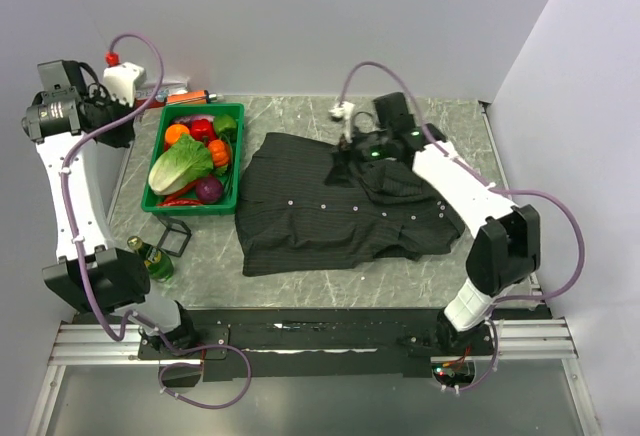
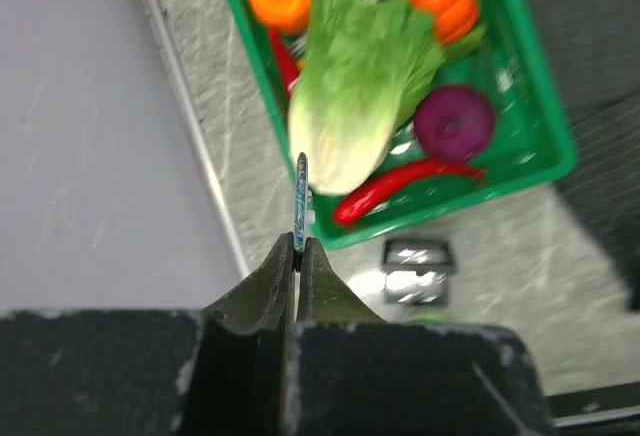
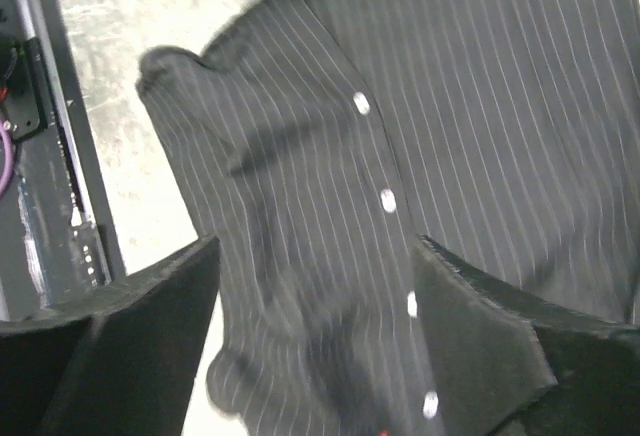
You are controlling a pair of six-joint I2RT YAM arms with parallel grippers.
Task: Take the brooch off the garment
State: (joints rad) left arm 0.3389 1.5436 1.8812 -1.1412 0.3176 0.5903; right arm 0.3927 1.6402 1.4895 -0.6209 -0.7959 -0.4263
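The garment (image 1: pixel 300 216), a dark pinstriped shirt with small pale buttons, lies spread on the table's middle. My right gripper (image 1: pixel 357 151) moves open high above its middle. In the right wrist view the open gripper (image 3: pixel 315 286) straddles the button strip of the garment (image 3: pixel 500 76). The brooch (image 3: pixel 384 433) is most likely the thin piece in my left gripper, and it is hidden in the top view. My left gripper (image 1: pixel 122 128) is raised at the far left beside the basket. In the left wrist view the gripper (image 2: pixel 298 246) is shut on a thin blue-green flat piece (image 2: pixel 300 191).
A green basket (image 1: pixel 195 209) of toy vegetables stands left of the garment and also shows in the left wrist view (image 2: pixel 450 199). A green bottle (image 1: pixel 152 258) and a small black frame (image 1: pixel 176 238) stand in front of it. White and orange items (image 1: pixel 125 81) lie at the back left.
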